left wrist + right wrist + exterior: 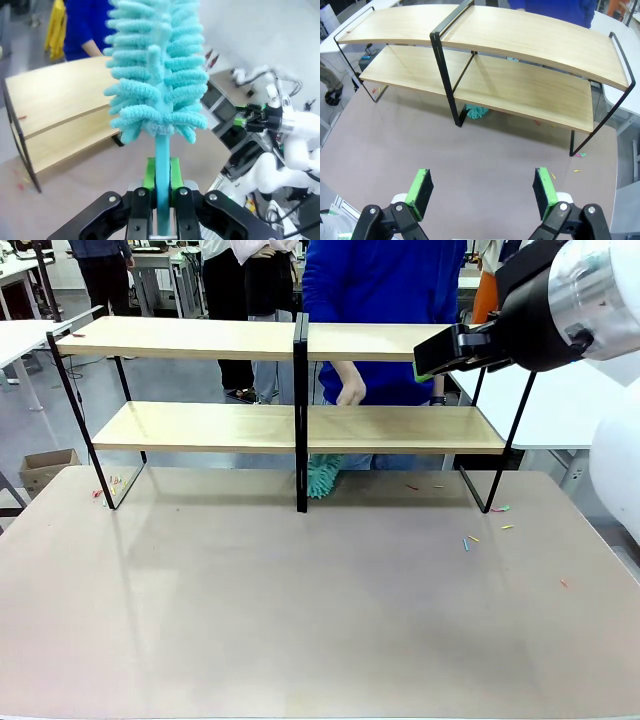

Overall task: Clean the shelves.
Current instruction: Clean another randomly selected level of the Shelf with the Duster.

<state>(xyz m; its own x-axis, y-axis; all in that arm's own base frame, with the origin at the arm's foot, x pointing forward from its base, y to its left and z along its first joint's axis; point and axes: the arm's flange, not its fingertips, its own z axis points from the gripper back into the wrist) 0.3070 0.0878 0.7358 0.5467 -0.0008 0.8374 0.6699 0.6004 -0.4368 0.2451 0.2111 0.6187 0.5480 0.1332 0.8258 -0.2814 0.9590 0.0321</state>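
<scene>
The shelves (300, 425) stand across the far half of the table, two light-wood boards in a black frame with a centre post; they also show from above (520, 85) and end-on (55, 107). My left gripper (161, 172) is shut on the handle of a teal fluffy duster (157, 70), which points up in front of the camera. My right gripper (482, 192) hangs open and empty above the table, high at the right end of the top board (432, 352). Under the lower board by the centre post shows the head of another teal duster, held by the person in blue.
A person in blue stands behind the shelves, one hand (350, 390) between the boards. Small coloured scraps (470, 540) lie on the beige tabletop (300, 620), right and far left. White tables flank it, and a cardboard box (45, 465) sits on the floor at left.
</scene>
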